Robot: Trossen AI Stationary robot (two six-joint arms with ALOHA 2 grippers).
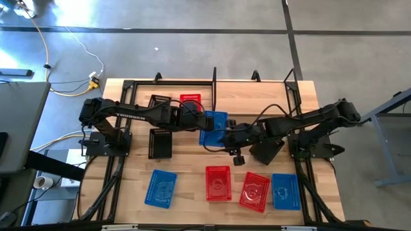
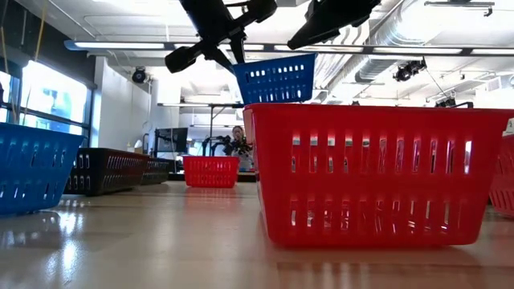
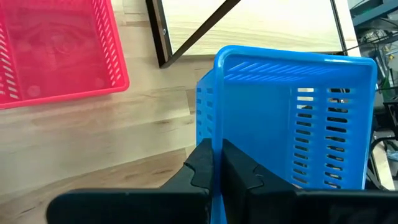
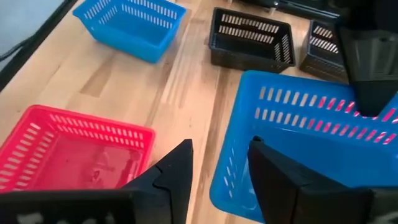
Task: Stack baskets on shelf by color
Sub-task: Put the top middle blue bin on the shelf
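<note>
The left gripper (image 3: 217,163) was clamped on a blue basket's (image 3: 292,118) rim, held aloft; the right gripper (image 4: 219,163) stood apart beside it.

**Around the wooden table**

We see a wooden table (image 1: 192,168) on grey concrete floor (image 1: 192,51); a yellow cable (image 1: 48,48) trails left of the table, ceiling lights (image 2: 120,46) hang above, a person (image 2: 238,138) sits beyond it
</note>
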